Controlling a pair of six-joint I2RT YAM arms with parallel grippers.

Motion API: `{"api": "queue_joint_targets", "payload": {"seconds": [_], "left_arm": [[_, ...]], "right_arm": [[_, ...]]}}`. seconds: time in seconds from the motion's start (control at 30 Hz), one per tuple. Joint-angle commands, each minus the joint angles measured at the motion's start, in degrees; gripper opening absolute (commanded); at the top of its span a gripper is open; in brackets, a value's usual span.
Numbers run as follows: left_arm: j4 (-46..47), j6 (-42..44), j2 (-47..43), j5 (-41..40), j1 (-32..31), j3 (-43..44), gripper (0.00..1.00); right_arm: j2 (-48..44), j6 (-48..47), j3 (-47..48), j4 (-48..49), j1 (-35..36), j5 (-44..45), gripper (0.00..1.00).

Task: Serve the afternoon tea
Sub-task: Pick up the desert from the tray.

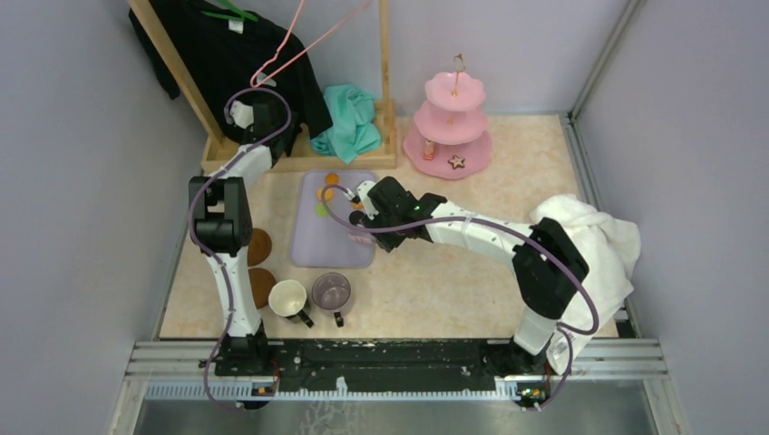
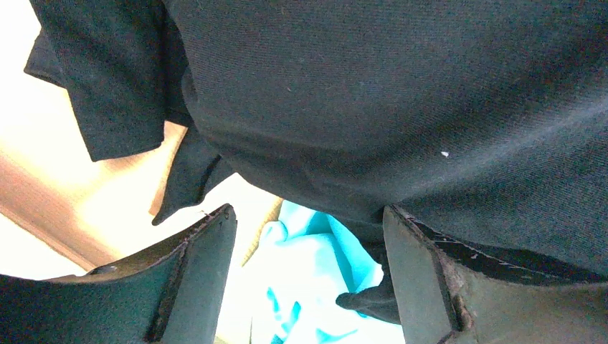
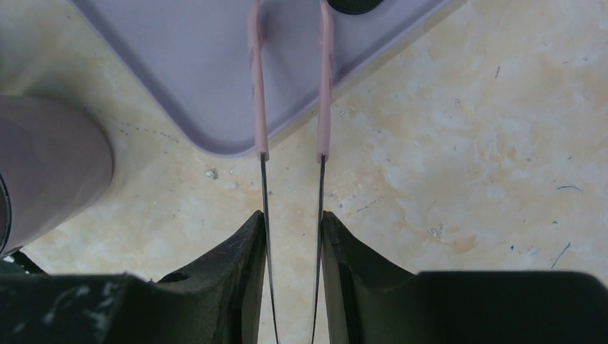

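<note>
My right gripper (image 3: 292, 215) is shut on a pair of pink-tipped tongs (image 3: 255, 93). The tong tips reach over the near corner of the lilac tray (image 3: 186, 64), and between them there is nothing. A black sweet (image 3: 351, 6) shows at the tray's right edge. From above, orange (image 1: 332, 178) and green (image 1: 321, 210) sweets lie on the tray (image 1: 313, 245), next to my right gripper (image 1: 361, 231). The pink three-tier stand (image 1: 456, 122) stands at the back, with a star cookie (image 1: 456, 162) on its lowest tier. The cream mug (image 1: 288, 297) and the purple mug (image 1: 332, 292) stand near two brown coasters (image 1: 258, 245). My left gripper (image 2: 308, 215) is open under a black garment (image 2: 401, 93).
A wooden rack (image 1: 299, 154) at the back left carries the black garment (image 1: 227, 54) and a pink hanger (image 1: 290, 50). A teal cloth (image 1: 349, 122) lies by the rack's base. A white towel (image 1: 598, 249) is heaped at the right. Walls close in both sides.
</note>
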Motion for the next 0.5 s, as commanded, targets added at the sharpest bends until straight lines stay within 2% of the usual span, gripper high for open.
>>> {"api": "queue_joint_targets", "payload": {"seconds": [0.0,0.47], "left_arm": [[0.9,0.4,-1.9,-0.1,0.1,-0.4,0.8],[0.3,0.7,-0.7,-0.1,0.4,1.4,0.8]], "right_arm": [[1.8,2.5,0.3,2.0,0.4,1.6,0.32],[4.8,8.1,4.0,-5.5,0.2,5.9,0.33]]}}
